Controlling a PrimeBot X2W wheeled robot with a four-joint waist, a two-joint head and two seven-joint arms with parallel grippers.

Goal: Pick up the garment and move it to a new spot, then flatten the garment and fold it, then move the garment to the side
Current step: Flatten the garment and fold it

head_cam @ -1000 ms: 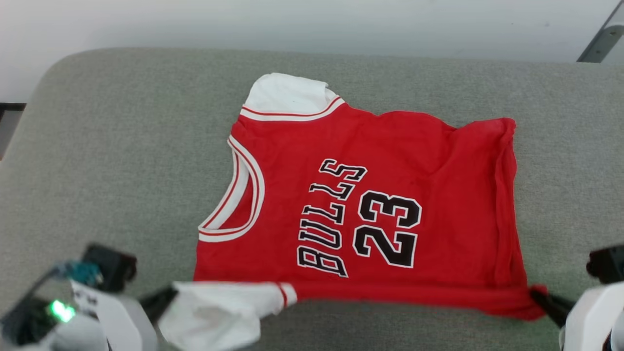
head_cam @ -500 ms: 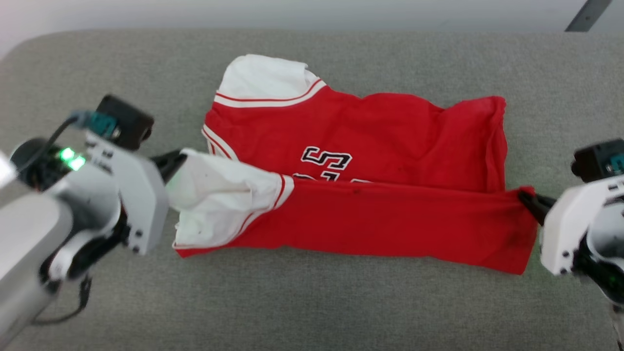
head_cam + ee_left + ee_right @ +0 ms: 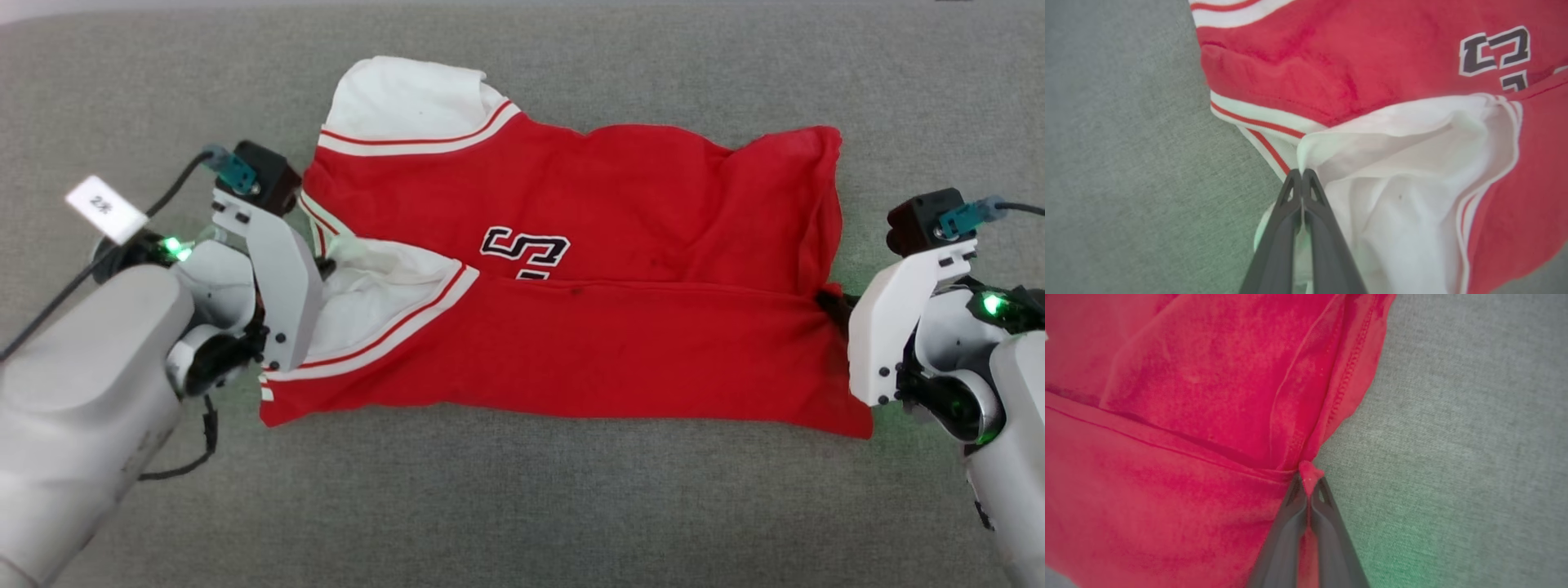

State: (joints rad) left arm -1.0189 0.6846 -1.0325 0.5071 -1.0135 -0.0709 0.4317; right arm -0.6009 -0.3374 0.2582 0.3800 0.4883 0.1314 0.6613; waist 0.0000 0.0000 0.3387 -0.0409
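- Folded further than a second ago: garment (image 3: 588, 351), then spread with the whole "BULLS 23" print showing, now with its near half drawn over the far half and only the letter "S" (image 3: 525, 247) left uncovered.
- Lying across the middle of the grey fabric surface (image 3: 522, 506), collar end toward the robot's left, hem end toward its right; folded edge running left to right just under the "S".
- Far white sleeve (image 3: 400, 98) flat at the far left corner; near white sleeve (image 3: 359, 302) turned up on top of the red layer, crumpled.
- Pinched at that near sleeve's edge by the left gripper (image 3: 1301, 175): fingers pressed together, white cloth caught between the tips.
- Pinched at the red hem corner by the right gripper (image 3: 1309, 479): fingers closed, a small nub of red cloth poking out between the tips.
- Both grippers low over the surface, at opposite ends of the fold line, well apart.
- White tag (image 3: 106, 208) by the cable at the left wrist; green lights glowing on both wrists.
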